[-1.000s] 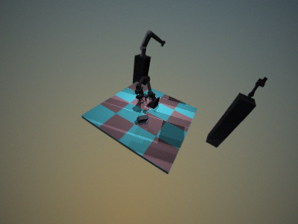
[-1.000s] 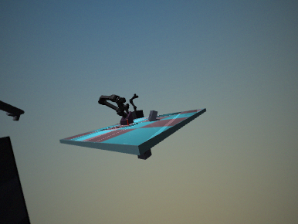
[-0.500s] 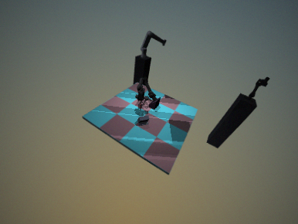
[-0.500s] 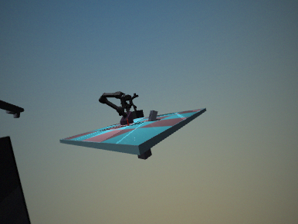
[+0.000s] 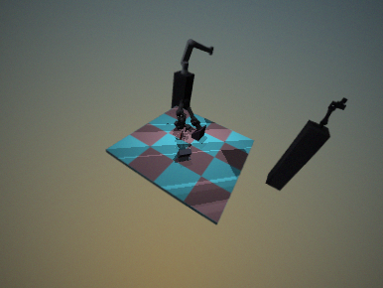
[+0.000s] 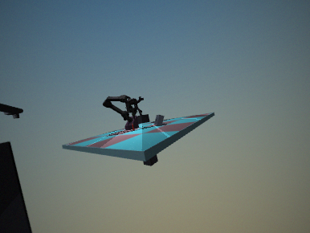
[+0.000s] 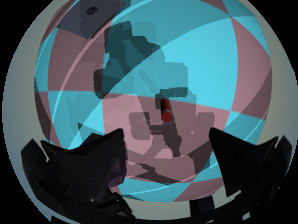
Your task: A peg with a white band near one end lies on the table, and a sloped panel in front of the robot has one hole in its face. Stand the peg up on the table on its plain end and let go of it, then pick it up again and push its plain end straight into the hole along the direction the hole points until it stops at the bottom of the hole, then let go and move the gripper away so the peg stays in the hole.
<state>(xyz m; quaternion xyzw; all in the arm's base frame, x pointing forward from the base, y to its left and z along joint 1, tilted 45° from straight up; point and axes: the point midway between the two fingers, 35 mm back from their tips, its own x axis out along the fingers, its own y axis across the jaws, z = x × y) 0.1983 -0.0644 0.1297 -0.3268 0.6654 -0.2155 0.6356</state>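
The red peg [image 7: 166, 112] shows ahead of the fingers in the wrist view, seen nearly end-on with its round red end facing the camera. In the exterior view it is a thin upright red line [image 6: 133, 126], so it appears to stand on the table. Its white band cannot be made out. My gripper [image 7: 168, 133] is wide open and empty, pointing down over the peg, which lines up with the gap between the fingers. The grey sloped panel [image 5: 185, 153] [image 6: 159, 120] [image 7: 107, 16] stands apart from the peg; its dark hole [image 7: 91, 10] shows in the wrist view.
The checkered table [image 5: 149, 164] [image 6: 116, 144] has cyan and dusky pink squares, crossed by the arm's shadows. A dark purple block [image 5: 199, 132] [image 7: 118, 170] is at the arm's base. Dark pedestals [image 5: 183, 89] [image 5: 298, 155] with other arms stand beyond the table's edges.
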